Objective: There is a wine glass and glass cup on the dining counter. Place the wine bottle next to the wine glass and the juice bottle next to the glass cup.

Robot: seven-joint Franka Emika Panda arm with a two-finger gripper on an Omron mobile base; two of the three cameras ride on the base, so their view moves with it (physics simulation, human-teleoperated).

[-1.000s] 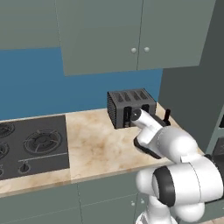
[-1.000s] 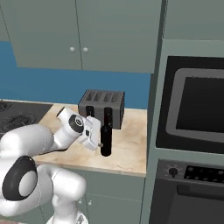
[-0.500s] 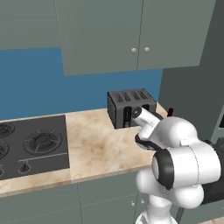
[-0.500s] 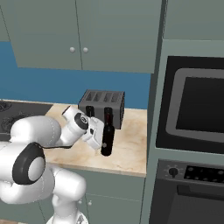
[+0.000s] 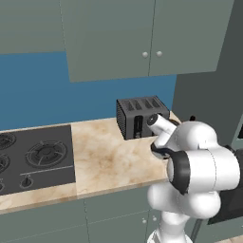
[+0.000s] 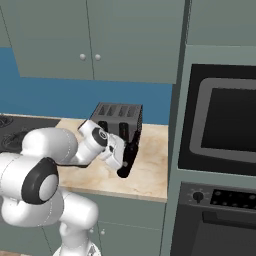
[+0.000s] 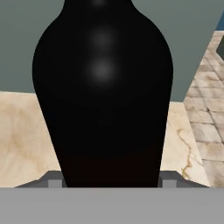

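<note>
The wine bottle (image 6: 129, 159), slim and near black, now leans off upright on the marbled surface (image 6: 150, 172), where a second ago it stood straight. The pincer (image 6: 121, 158), wide open a moment back, has closed on the bottle's body, so the pick-up looks begun; the dining counter lies elsewhere. At about twelve o'clock, just behind the bottle, sits a dark toaster (image 6: 118, 120). At three o'clock rises a tall oven cabinet (image 6: 220, 130), which could crowd the lift. A black hob (image 5: 33, 159) lies well off at nine o'clock

Wine bottle (image 6: 129, 159) tilted on the counter (image 6: 150, 172) before the toaster (image 6: 118, 120); hob (image 5: 33, 159) far left; oven (image 6: 220, 150) right.
</note>
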